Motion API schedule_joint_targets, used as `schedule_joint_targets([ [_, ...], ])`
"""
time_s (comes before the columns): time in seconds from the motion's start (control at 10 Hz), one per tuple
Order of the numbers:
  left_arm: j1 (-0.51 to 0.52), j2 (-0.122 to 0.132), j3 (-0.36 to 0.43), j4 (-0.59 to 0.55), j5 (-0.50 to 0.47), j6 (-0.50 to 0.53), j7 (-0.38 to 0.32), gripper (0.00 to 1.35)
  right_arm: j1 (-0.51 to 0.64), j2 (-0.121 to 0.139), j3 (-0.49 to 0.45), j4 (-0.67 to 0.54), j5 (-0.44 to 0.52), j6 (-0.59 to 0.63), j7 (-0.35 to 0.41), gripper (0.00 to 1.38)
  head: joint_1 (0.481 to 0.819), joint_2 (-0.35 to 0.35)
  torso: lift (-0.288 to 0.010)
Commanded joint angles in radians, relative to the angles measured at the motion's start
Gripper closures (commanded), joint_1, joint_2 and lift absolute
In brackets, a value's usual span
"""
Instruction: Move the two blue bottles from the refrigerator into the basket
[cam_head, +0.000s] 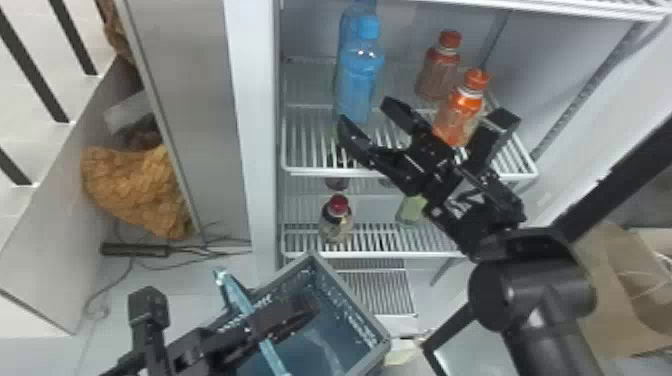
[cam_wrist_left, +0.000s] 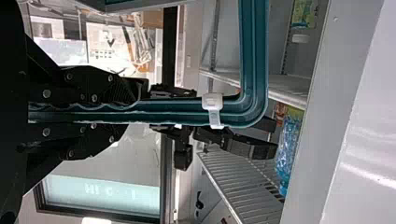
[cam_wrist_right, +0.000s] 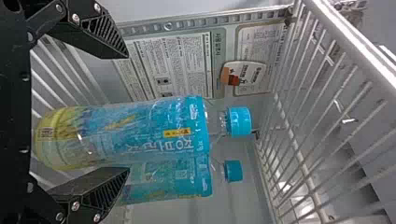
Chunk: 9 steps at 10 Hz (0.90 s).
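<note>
most of the back blue bottle (cam_head: 348, 30) is hidden by the front blue bottle (cam_head: 361, 75), and its top is cut off by the head view's top edge. the basket (cam_head: 350, 299) is cut off at the bottom, and part of it is covered by the left gripper (cam_head: 307, 306). one orange bottle (cam_head: 460, 112) is partly blocked by the right arm. on the shelf below, a green thing (cam_head: 411, 210) is too hard to make out.

both blue bottles are stood up on a wire shelf (cam_head: 320, 172) in the fridge, one close behind the other. in the right wrist view, bright blue caps, clear necks and shiny blue wraps are seen, with yellow at the bottom of the front one.

the right gripper (cam_head: 367, 113) is held near the front blue bottle, with its two fingers spread wide. nothing is gripped by it. in the right wrist view, the front blue bottle is seen between the fingers, but whether it is touched cannot be told. the basket's blue-green handle (cam_head: 232, 290) is squeezed between the left gripper's fingers. the basket is held low, in front of the fridge.
</note>
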Motion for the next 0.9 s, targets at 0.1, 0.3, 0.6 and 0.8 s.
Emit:
schedule_joint_targets([
  [0.1,0.0,0.0,0.0,0.0,0.0,0.0,0.002,1.2,-0.058,0.001,0.022,0.039,0.019,0.038,-0.013,0.19,0.695,-0.128,-0.01],
  [0.3,0.0,0.0,0.0,0.0,0.0,0.0,0.002,1.2,-0.085,0.003,0.036,0.066,0.027,0.048,-0.027,0.19,0.695,-0.119,-0.01],
  [0.6,0.0,0.0,-0.002,0.0,0.0,0.0,0.002,1.2,-0.126,0.01,0.054,0.098,0.045,0.052,-0.051,0.19,0.695,-0.11,-0.01],
  [0.8,-0.003,0.0,-0.002,0.0,0.0,0.0,0.002,1.2,-0.141,0.015,0.054,0.11,0.059,0.06,-0.067,0.2,0.695,-0.109,-0.01],
])
